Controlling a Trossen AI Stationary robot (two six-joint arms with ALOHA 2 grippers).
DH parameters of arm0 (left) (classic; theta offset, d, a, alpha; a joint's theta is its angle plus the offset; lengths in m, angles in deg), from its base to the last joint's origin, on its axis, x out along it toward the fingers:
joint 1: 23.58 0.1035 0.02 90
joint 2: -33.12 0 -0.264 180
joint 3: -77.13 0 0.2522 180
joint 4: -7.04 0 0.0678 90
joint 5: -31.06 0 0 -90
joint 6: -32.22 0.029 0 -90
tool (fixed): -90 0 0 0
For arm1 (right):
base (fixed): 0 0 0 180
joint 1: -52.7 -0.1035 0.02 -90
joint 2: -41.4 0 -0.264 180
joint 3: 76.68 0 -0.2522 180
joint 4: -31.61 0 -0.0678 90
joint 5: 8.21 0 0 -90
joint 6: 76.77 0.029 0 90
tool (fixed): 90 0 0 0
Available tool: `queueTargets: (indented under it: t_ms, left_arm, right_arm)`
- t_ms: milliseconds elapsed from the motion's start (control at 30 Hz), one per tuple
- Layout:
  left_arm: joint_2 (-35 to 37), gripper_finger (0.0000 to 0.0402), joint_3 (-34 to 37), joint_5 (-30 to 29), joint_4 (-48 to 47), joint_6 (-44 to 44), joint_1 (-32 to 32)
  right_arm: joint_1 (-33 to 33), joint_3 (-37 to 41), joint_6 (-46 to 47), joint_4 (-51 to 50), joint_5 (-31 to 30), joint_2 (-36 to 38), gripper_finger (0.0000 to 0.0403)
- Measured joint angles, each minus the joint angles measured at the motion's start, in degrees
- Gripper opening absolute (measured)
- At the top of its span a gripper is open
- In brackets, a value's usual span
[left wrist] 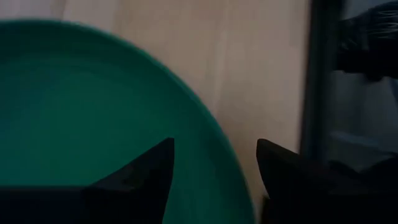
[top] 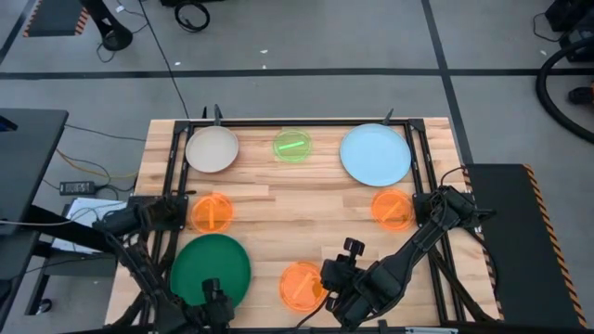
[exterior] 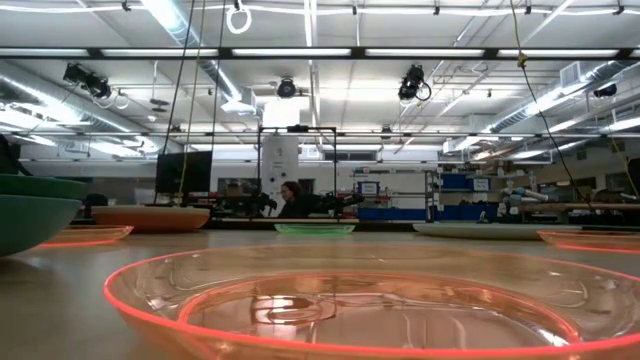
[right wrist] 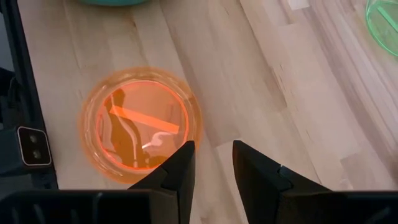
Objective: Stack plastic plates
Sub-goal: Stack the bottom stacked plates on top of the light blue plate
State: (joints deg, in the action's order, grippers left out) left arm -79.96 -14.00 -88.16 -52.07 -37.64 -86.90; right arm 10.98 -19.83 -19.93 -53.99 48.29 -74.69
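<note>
Left gripper [left wrist: 214, 165]: I have it low at the near edge of the surface [top: 278, 199], over the rim of the dark green plate [top: 211, 267]. Its jaws stand apart with the plate's edge between them, not yet pinched as far as I can judge.

Right gripper [right wrist: 213, 165]: I hold it above the near middle of the surface; its jaws are narrow with a small gap and hold nothing. In its wrist view an orange plate [right wrist: 140, 124] lies just ahead of the tips.

Plates, far row: beige plate [top: 212, 148], neon-green plate [top: 292, 146] and light-blue plate [top: 375, 154], all flat and apart from each other.

Plates, nearer: one translucent orange plate at left-middle [top: 213, 212], one at right-middle [top: 392, 208], one by the near edge [top: 301, 283] just beside the right arm.

Progress: I judge the dark green plate already stacked on another green plate; every other plate lies alone.

Risk, left: the green rim is thin and shallow, so if I close with the jaws off-centre the plate may skate away or tip up.

Risk, right: the arm hangs close over the near orange plate and could nudge it when I move.

Risk, shared: both arms crowd the near edge, so a careless sweep could bring them together.
</note>
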Motion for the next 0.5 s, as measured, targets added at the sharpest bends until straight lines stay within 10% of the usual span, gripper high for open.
queueTargets:
  t_ms: [267, 500]
  left_arm:
    - [-1.46, 0.0217, 0.00, 0.82, -1.14, -4.71, 1.15]
    - [-1.44, 0.0103, -0.02, 2.78, -4.26, -4.34, 1.98]
  right_arm:
    - [-0.02, 0.00, 0.04, 0.09, 0.04, 0.00, 0.0116]
    - [-0.02, 0.00, -0.68, -0.01, 0.41, 0.00, 0.0116]
